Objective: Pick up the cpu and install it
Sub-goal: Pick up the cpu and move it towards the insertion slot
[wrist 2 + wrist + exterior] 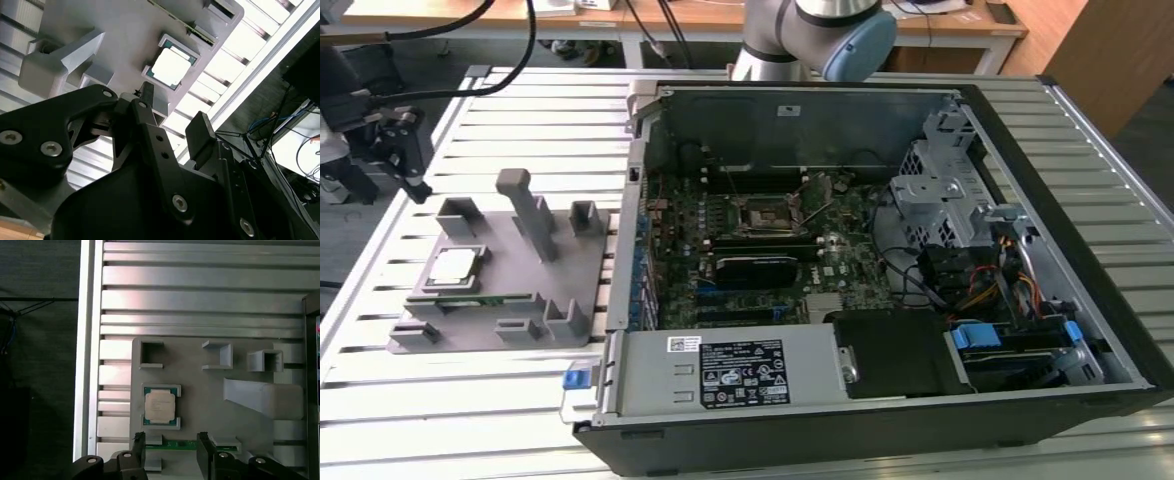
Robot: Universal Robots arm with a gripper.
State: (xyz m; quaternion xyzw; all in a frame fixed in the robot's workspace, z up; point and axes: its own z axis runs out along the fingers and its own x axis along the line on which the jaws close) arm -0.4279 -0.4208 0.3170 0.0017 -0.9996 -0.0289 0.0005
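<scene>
first wrist view: the cpu (160, 406) lies flat, silver top up, in its square pocket on the grey fixture (200, 390). the gripper (171, 446) hangs empty with its jaws wide apart, seemingly above the green memory stick (182, 444) just beside the chip. the approach goes best centred over the cpu, jaws square to its edges, coming down level.
</scene>
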